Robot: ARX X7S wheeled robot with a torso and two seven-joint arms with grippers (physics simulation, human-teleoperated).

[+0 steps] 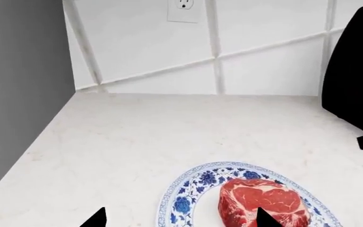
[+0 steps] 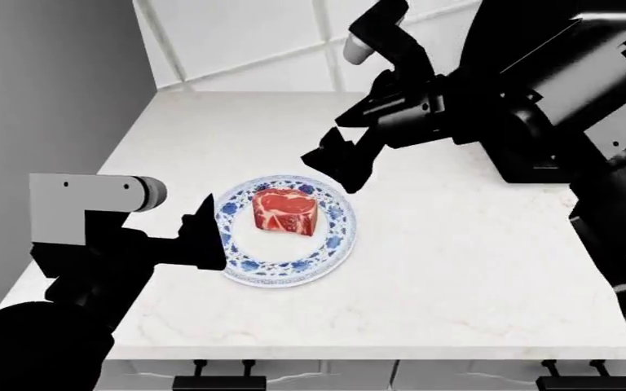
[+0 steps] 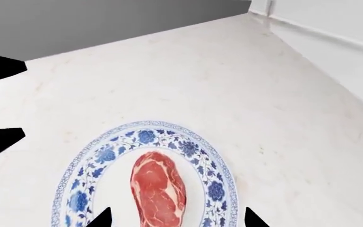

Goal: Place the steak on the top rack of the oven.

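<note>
The left gripper is hovering at the left rim of the blue-and-white plate, fingers spread apart, grasping nothing. The steak is lying on the plate's centre, on the pale marble counter, touched by neither of the 2 grippers. The right gripper is hanging just beyond the plate's far right edge, fingers parted and released. A white tiled wall is standing at the far side.
</note>
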